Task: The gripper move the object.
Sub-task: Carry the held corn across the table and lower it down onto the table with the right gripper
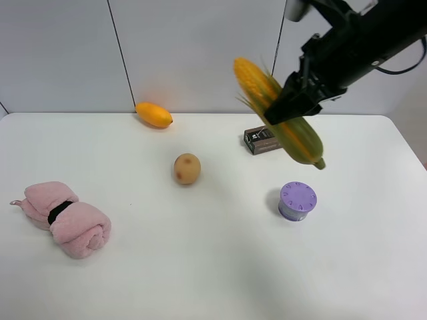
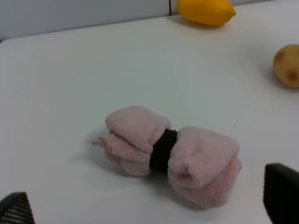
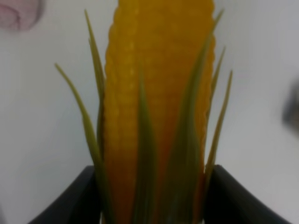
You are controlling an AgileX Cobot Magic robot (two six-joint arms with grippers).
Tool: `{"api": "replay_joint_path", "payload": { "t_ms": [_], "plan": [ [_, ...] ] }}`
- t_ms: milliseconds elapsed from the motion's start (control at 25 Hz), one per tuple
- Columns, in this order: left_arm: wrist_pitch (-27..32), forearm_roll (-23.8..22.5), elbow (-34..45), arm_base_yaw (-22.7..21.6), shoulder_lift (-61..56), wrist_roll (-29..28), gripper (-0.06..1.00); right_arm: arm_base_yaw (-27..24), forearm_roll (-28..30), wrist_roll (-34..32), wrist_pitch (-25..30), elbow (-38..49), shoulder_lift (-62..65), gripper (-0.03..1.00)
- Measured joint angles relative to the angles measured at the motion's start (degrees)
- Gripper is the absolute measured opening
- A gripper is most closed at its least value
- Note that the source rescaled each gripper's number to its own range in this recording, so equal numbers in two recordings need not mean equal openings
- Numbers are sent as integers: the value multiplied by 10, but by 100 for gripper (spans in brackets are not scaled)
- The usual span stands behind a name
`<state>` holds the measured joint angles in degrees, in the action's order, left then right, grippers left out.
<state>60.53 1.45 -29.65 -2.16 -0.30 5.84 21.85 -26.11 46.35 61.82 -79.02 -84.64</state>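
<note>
My right gripper [image 1: 292,105] is shut on the toy corn cob [image 1: 277,110] and holds it in the air above the back right of the table, tilted, yellow kernel tip up and left, green husk end down and right. In the right wrist view the corn [image 3: 159,107] fills the picture between the two dark fingers [image 3: 81,198], its frayed leaves spread out. My left gripper shows only as two dark fingertips [image 2: 280,198] at the edges of the left wrist view, wide apart and empty, over the pink towel roll [image 2: 170,151].
A pink rolled towel [image 1: 65,219] lies front left. A tan potato [image 1: 187,168] sits mid-table, an orange mango [image 1: 154,115] at the back. A small dark box [image 1: 261,140] lies under the corn. A purple round container [image 1: 297,200] stands right of centre.
</note>
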Motion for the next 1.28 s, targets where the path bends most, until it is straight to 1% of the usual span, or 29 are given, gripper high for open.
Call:
{"api": "replay_joint_path", "payload": {
  "t_ms": [120,200,280,400,520,680,880,1000,1120,1280],
  "plan": [
    [0,0,0,0,0,0,100,81,42,27,-80,0,-9,1],
    [0,0,0,0,0,0,100,128,88,34,-118,0,-27,1],
    [0,0,0,0,0,0,100,171,124,35,-142,0,-56,1],
    [0,0,0,0,0,0,100,205,147,35,-152,0,-117,1],
    [0,0,0,0,0,0,100,211,151,35,-152,0,-177,1],
    [0,0,0,0,0,0,100,211,171,36,-146,0,-239,1],
    [0,0,0,0,0,0,100,211,194,52,-149,0,-268,1],
    [0,0,0,0,0,0,100,211,203,56,-166,0,-276,1],
    [0,0,0,0,0,0,100,211,194,58,-186,0,-292,1],
    [0,0,0,0,0,0,100,213,169,64,-196,0,-318,1]
  ]
}}
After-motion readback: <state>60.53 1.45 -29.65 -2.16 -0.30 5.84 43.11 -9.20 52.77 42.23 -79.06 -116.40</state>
